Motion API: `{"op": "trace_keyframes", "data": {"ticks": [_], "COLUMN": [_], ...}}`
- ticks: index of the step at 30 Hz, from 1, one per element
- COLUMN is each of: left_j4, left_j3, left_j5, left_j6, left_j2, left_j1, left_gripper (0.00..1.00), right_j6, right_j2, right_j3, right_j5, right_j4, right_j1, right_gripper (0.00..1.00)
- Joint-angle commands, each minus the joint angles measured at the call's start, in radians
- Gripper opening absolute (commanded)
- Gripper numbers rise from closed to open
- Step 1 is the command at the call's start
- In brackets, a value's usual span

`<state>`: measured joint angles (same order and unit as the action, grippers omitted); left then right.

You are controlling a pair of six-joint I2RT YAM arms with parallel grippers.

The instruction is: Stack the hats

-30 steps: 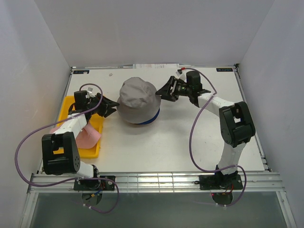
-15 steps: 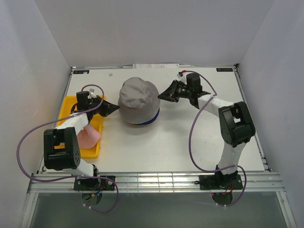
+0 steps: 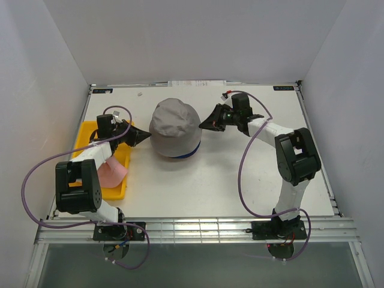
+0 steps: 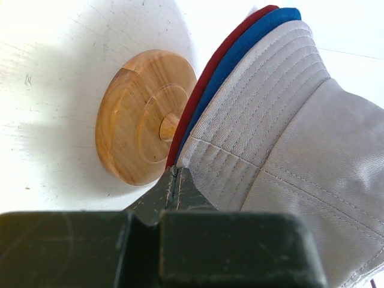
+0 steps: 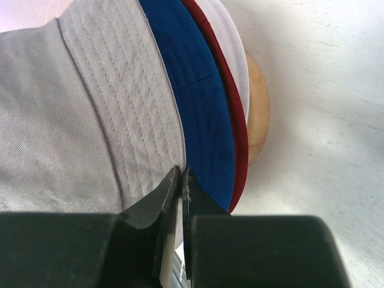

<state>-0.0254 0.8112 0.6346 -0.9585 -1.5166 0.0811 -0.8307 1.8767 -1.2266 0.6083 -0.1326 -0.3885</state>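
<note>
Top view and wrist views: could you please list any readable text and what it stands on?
Nothing is legible.
Left label, far edge: too small to read.
Right label, far edge: too small to read.
White strip between them: blurred.
Grey hat: no print visible.

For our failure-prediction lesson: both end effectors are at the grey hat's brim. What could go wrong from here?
1. The left end effector and right end effector pinch the grey hat on opposite sides; uneven pulling may tip the wooden stand.
2. The right pinch borders the blue hat and may snag it.
</note>
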Motion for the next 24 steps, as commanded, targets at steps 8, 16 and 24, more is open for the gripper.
{"op": "trace_keyframes", "data": {"ticks": [8, 16, 24], "left_j4": [-0.076, -0.156, -0.18], "left_j3": [0.039, 0.134, 0.126], "left_j5": [-0.052, -0.069, -0.075], "left_j6": [0.061, 0.127, 0.149], "left_j2": [-0.027, -0.047, -0.082], "left_j1": [-0.004, -0.004, -0.004], "left_gripper": [0.0, 0.0, 0.0], "right_j6": [0.131, 0.162, 0.211], "right_j2": [0.032, 0.016, 0.101], "right_j3": [0.019, -0.03, -0.077], "right_j5": [-0.101, -0.065, -0.09], "right_j4": [0.199, 0.217, 0.317], "right_j1": [0.008, 0.004, -0.004], "right_gripper": [0.08, 0.09, 0.08]}}
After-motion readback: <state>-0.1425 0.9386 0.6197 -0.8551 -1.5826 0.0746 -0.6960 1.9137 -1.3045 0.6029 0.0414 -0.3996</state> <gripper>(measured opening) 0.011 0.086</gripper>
